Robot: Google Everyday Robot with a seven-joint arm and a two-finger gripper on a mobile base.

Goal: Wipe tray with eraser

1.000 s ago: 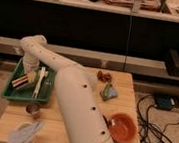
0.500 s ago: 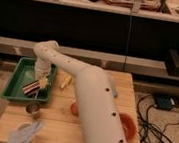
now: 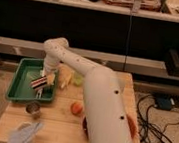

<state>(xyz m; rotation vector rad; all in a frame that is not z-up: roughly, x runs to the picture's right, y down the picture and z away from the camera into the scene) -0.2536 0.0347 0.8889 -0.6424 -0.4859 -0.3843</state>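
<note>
Tray (image 3: pixel 20 78) sits on the far left of the table (image 3: pixel 59 127), and the eraser (image 3: pixel 40 82) is over it, near its right rim. The gripper (image 3: pixel 48 76) hangs just above the eraser, fingers pressed together, likely pinching it, though the hold is hard to see. A hard push could slide the tray off the table's left edge. A loose pinch could drop the eraser. Nearer sits a small cup (image 3: pixel 33 109); what's inside is hidden.

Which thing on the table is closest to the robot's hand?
The striped eraser, held over the green tray. The shut gripper is right at it; the metal cup and orange ball sit outside the tray.
</note>
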